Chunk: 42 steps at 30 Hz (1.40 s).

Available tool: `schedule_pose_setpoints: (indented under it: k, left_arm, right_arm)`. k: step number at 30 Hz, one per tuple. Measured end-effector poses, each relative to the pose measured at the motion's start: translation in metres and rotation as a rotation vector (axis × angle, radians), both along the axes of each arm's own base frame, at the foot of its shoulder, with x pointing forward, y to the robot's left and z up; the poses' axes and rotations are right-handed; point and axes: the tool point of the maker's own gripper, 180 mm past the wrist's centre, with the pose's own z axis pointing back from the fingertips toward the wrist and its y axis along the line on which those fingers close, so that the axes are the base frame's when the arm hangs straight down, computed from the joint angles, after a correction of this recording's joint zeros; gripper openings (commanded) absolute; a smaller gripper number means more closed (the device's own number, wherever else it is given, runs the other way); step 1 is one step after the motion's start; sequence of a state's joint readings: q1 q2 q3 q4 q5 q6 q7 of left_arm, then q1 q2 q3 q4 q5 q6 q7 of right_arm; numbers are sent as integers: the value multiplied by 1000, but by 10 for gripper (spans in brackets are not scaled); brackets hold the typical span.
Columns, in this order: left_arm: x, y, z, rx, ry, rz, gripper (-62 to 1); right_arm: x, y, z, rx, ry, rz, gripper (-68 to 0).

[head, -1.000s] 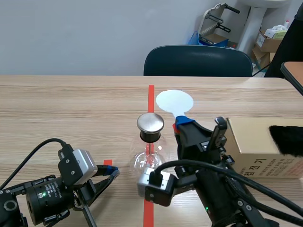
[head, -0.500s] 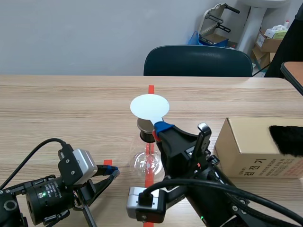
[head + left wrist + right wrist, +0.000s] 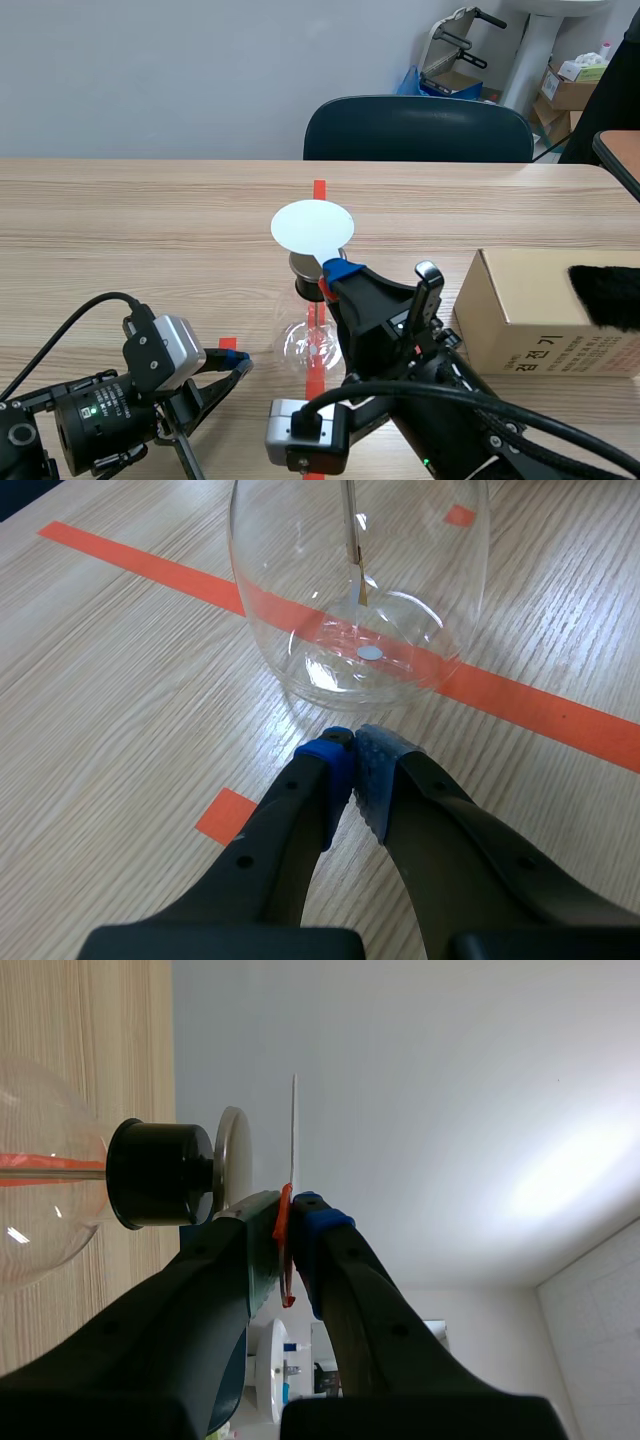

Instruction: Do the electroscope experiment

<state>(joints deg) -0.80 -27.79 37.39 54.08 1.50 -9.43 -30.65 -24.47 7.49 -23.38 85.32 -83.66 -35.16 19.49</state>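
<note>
Two grippers visible. Right gripper [image 3: 338,272], centre frame, pinches the red handle [image 3: 284,1222] of a white disc [image 3: 312,228]. The disc sits just over the metal cap [image 3: 236,1165] of the glass electroscope [image 3: 312,338], with a narrow gap. Left gripper [image 3: 352,742], lower left, fingers pressed together on nothing, tips just beside the electroscope's base. Cardboard box [image 3: 530,305] at right on the table [image 3: 150,220].
</note>
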Motion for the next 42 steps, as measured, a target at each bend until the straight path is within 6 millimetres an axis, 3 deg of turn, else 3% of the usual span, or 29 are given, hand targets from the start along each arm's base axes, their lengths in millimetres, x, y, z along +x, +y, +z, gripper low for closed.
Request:
schedule_pose_setpoints:
  k: [10,16,28,35,42]
  left_arm:
    - [0,0,0,1,0,0,-582]
    - [0,0,0,1,1,0,-582]
    - [0,0,0,1,1,0,-582]
    - [0,0,0,1,1,0,-582]
    - [0,0,0,1,0,0,-582]
  right_arm:
    - [18,-35,8,30,-5,-232,-658]
    - [19,-60,0,35,29,-379,-658]
    - [27,-98,-5,-18,35,-498,-658]
    - [24,-83,-6,-28,33,-403,-658]
    - [11,-50,-9,-55,30,-190,-658]
